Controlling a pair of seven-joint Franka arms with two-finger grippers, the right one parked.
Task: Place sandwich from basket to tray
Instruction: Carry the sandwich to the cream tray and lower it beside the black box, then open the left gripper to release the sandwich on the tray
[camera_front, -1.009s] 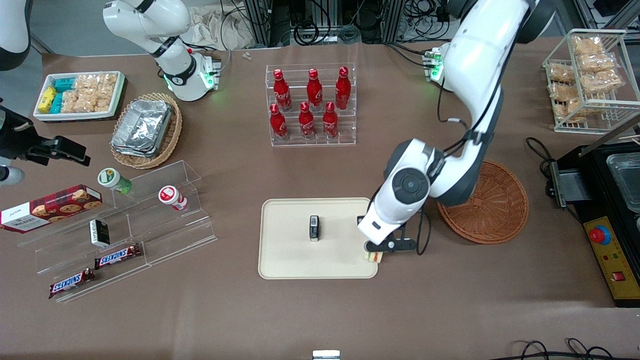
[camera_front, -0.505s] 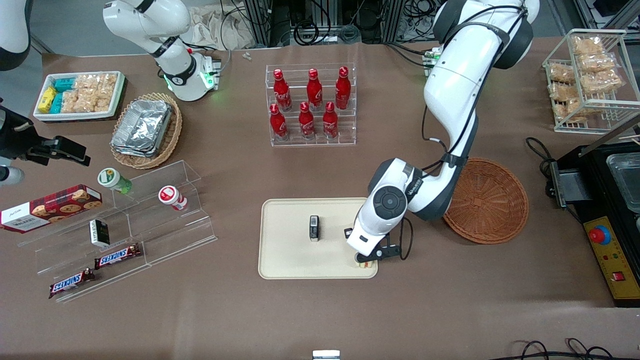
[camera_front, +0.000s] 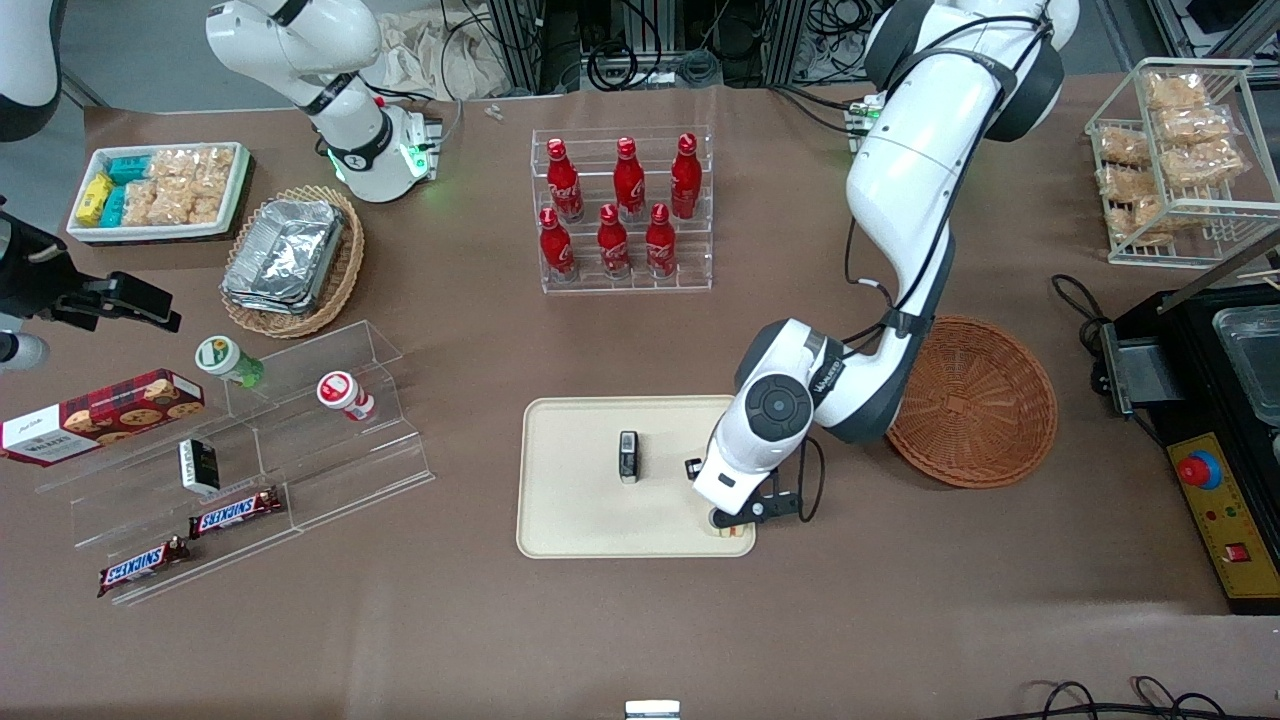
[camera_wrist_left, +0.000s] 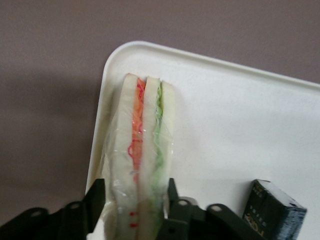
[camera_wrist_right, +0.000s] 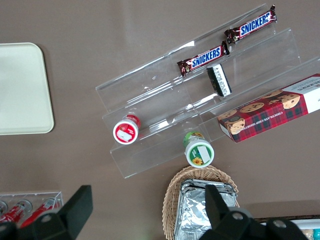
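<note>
Sandwich released at the corner of the tray

The gripper (camera_wrist_left: 135, 210) has released the sandwich (camera_wrist_left: 141, 150), one black finger beside each bread face, low over the tray (camera_front: 580, 520) at the corner nearest the front camera on the basket's side. The sandwich stands on edge just inside the rim. A small dark box (camera_front: 628, 456) lies mid-tray, apart from it. The basket (camera_front: 985, 410) sits beside the tray, toward the working arm's end.

Front view overhead; left wrist close — both share tray (camera_front: 580, 520).
</note>
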